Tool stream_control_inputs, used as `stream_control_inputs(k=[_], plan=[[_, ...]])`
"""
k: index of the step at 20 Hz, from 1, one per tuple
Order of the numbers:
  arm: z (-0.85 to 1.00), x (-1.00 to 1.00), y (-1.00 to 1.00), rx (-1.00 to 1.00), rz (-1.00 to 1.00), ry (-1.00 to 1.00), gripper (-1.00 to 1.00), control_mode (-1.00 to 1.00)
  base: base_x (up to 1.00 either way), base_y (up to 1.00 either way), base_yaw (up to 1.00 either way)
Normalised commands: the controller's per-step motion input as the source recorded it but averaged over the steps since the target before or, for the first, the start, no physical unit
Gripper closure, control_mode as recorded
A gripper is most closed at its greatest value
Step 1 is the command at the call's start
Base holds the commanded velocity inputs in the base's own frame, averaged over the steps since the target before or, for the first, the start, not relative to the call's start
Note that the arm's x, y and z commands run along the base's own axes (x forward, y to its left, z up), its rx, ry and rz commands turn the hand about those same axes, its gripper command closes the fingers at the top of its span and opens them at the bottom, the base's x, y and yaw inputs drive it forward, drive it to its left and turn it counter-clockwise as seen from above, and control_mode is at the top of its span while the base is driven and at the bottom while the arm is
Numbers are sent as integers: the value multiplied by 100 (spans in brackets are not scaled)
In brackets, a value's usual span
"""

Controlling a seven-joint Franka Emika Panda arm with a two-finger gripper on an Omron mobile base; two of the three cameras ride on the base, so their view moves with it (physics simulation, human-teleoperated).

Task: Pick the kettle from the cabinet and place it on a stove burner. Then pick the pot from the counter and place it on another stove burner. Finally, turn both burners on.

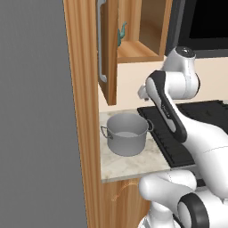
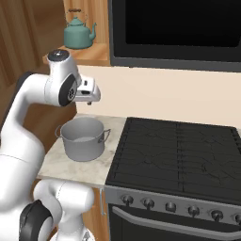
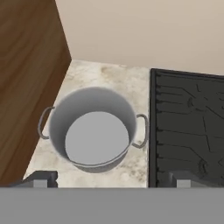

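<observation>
- The kettle sits upright on the floor of the open cabinet, set back from its front edge, spout toward the microwave side; no burner carries anything yet
- The pot stands on the counter, close to its left edge by the wooden side panel and just beside the left edge of the stove burners
- The gripper hangs above the counter with its jaws spread wide and nothing between them, looking straight down into the pot
- Judged from this, the step in hand is fetching the kettle, so the hand needs to rise and turn toward the cabinet opening rather than descend on the pot
- To do it well: keep the jaws apart, pass the open door without clipping its edge, and come in level with the shelf
- Close on the kettle's body or thin arched handle squarely; it is small and rounded, so an off-centre pinch could tip it or push it deeper
- Lift before drawing it out, so the base clears the shelf's front edge
</observation>
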Motion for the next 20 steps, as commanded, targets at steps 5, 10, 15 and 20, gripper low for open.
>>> stream_control_inputs(k=[5,10,15,20], plan=[[26,-6,0,0,4,-15,-100,-100,0,0,0],[29,-4,0,0,3,-15,-100,-100,0,0,0],[33,0,0,0,3,-15,-100,-100,0,0,0],[30,0,0,0,4,-16,-100,-100,0,0,0]])
